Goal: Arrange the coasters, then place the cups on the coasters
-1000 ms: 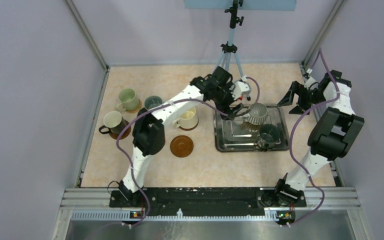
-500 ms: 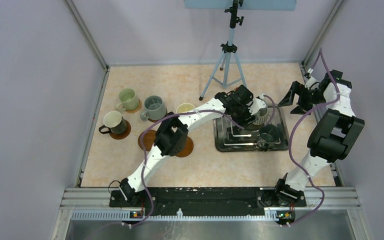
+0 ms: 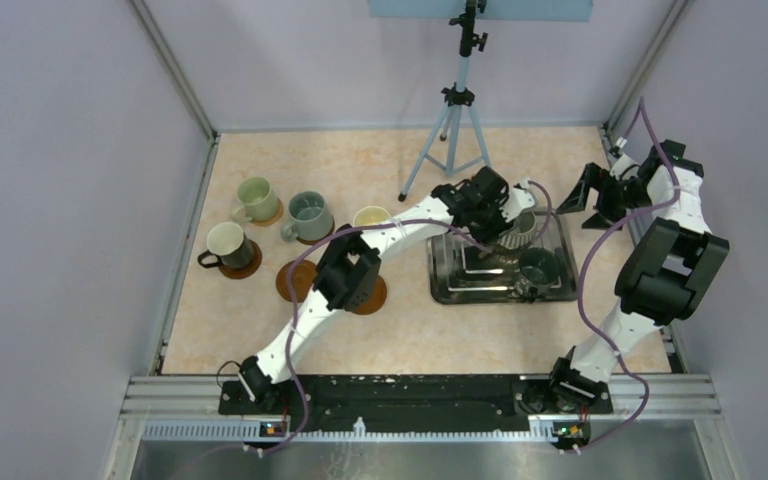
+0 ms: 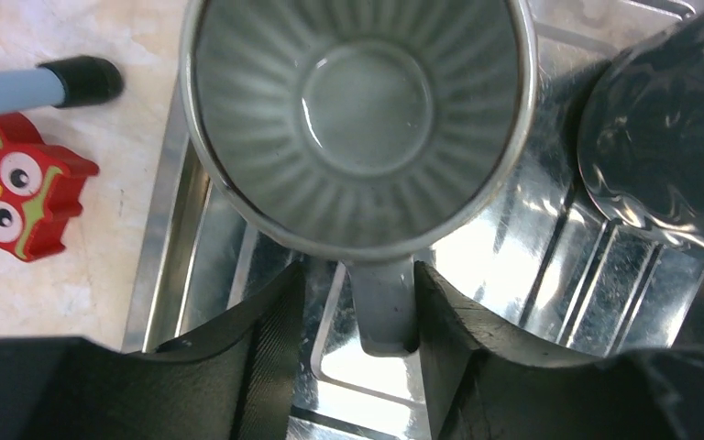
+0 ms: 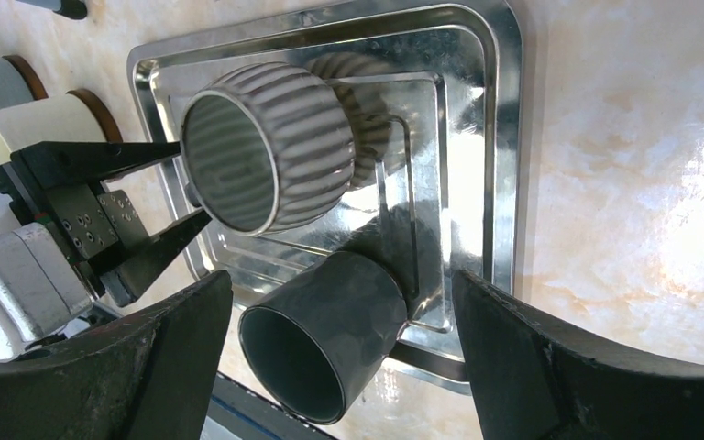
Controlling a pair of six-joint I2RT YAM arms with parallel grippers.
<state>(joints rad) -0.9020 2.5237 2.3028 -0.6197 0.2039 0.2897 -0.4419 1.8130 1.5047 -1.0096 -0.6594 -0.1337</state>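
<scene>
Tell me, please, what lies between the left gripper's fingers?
The handle of the ribbed mug, which stands in the tray. The left wrist view shows the left gripper straddling it, with a gap on one side.

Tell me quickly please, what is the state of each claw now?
Left claw: partly open around the handle of the ribbed grey mug, not clamped.
Right claw: open, holding nothing.
</scene>
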